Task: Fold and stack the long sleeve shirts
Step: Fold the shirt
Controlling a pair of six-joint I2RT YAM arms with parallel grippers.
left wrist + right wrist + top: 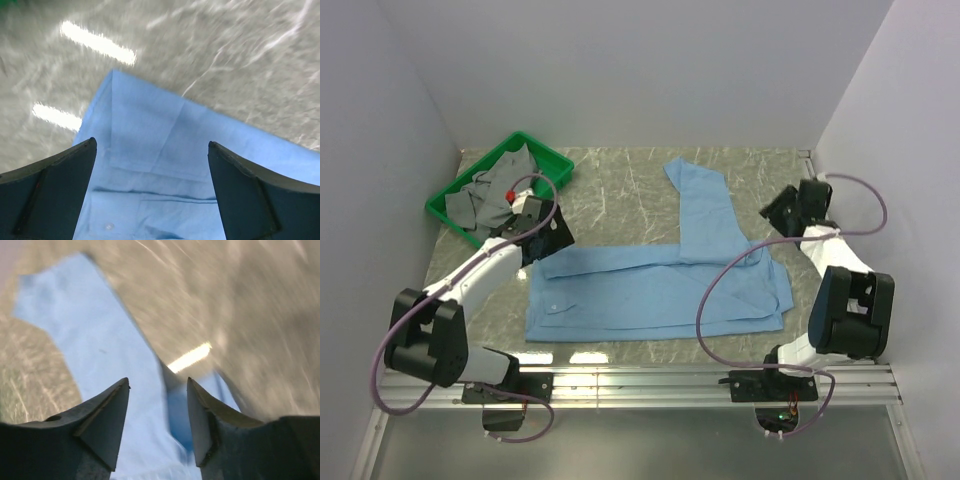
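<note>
A green bin (556,168) stands behind and well to the left of the shirt (650,292), with grey clothes (485,198) heaped in it; one grey piece hangs over the bin's front rim.

The left gripper (548,228) hangs at the shirt's rear left corner, between the bin and the shirt; in the left wrist view, the left gripper (151,145) has its dark fingers (60,190) spread wide with nothing between them; the shirt (145,110) lies beneath, its corner pointing away, and a small white button (107,226) shows at the bottom edge; whether the fingers touch the cloth cannot be told.

The shirt is light blue and lies flat in the middle of the grey marbled table (620,185), folded into a wide band; one long sleeve (705,200) runs from the shirt's right part toward the back.

The right gripper (775,210) sits just off the shirt's right side, near the sleeve; the right wrist view is blurred, but the right gripper (158,382) shows its fingers (105,425) partly apart, pinching nothing; the shirt (90,340) stretches away beneath them, with bare table on either side.
</note>
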